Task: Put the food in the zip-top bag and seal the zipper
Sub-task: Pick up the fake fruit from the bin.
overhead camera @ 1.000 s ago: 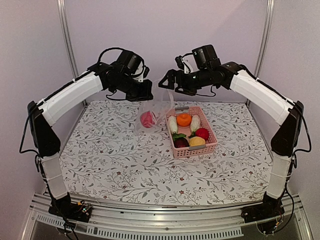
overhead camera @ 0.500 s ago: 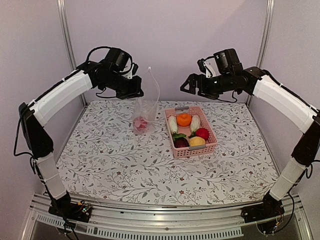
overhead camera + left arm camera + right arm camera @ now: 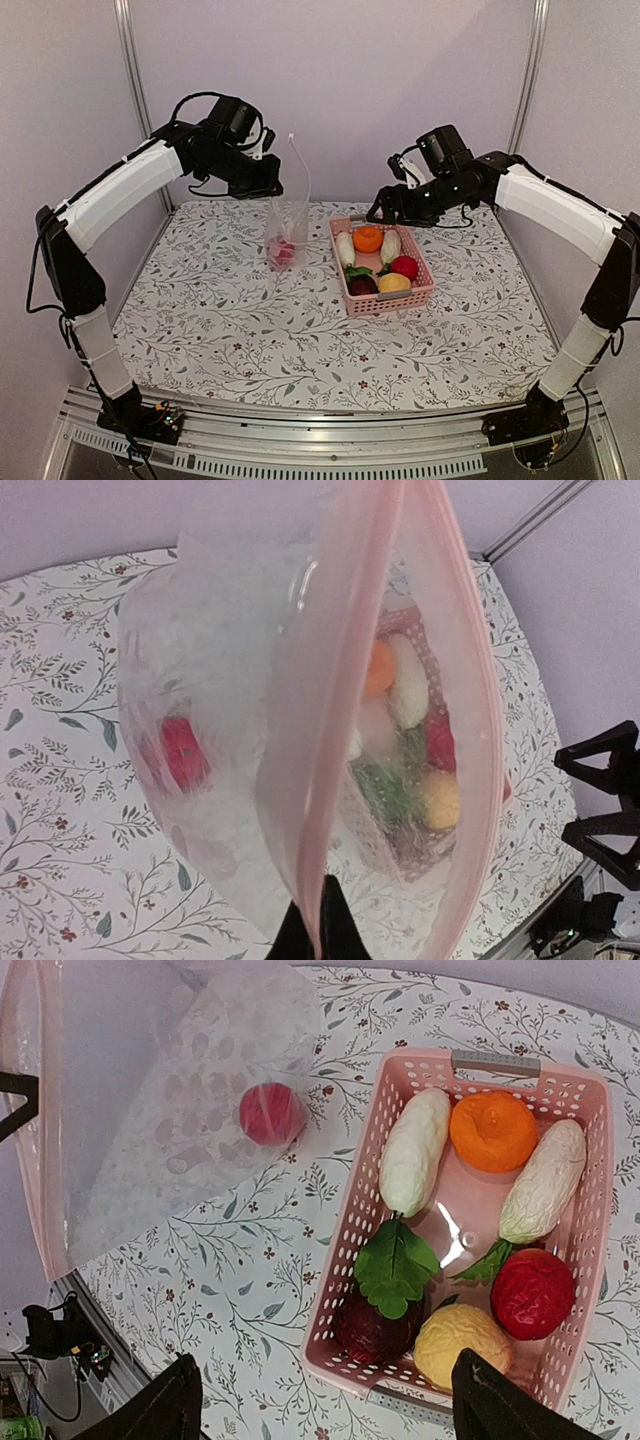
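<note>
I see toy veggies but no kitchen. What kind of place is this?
Probably a robot test lab: left arm, holding a zip-top bag, and right arm bolted to a metal rail, bare framed walls, toy food in a pink basket.

The 2 arms reach far, the left gripper (image 3: 272, 187) raised left of centre, pinched on the zip-top bag (image 3: 290, 218), the right gripper (image 3: 385, 212) lower to its right, fingers (image 3: 152, 1412) spread wide.

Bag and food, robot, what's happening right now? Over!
Left gripper shut on zip-top bag rim, bag hanging open, one red food inside. Right gripper open above pink basket, six foods in it. Nothing blocking.
</note>
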